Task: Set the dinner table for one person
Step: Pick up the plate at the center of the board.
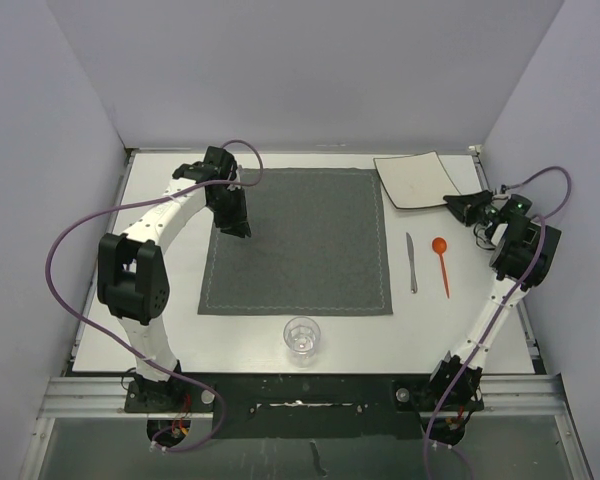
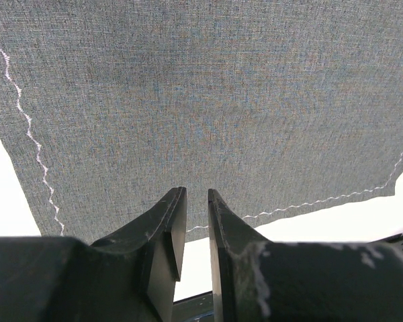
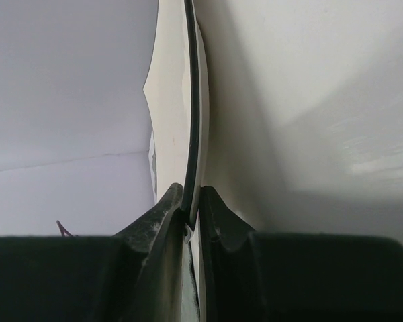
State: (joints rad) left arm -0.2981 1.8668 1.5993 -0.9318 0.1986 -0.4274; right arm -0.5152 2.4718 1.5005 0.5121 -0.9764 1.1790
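Top external view showed the white desk (image 1: 240, 340) filling the booth. A grey placemat (image 1: 297, 242) lay at its middle and a glass (image 1: 302, 336) stood by the near edge. A knife (image 1: 412, 264) and an orange spoon (image 1: 442, 262) lay toward the right edge, and a square plate (image 1: 417, 181) sat at the far right corner. The left gripper (image 1: 235, 222) hung over the placemat's far left part. The right gripper (image 1: 460, 205) met the plate's near right corner.

Left wrist view showed the gripper (image 2: 196, 194) with a narrow gap, holding nothing, above the placemat (image 2: 208, 100).

Right wrist view showed the gripper (image 3: 190, 194) pinching the plate (image 3: 171, 100) by its rim.

White dinner table (image 1: 380, 345): grey placemat (image 1: 310, 240), knife (image 1: 411, 263), orange spoon (image 1: 443, 262), glass (image 1: 302, 338)
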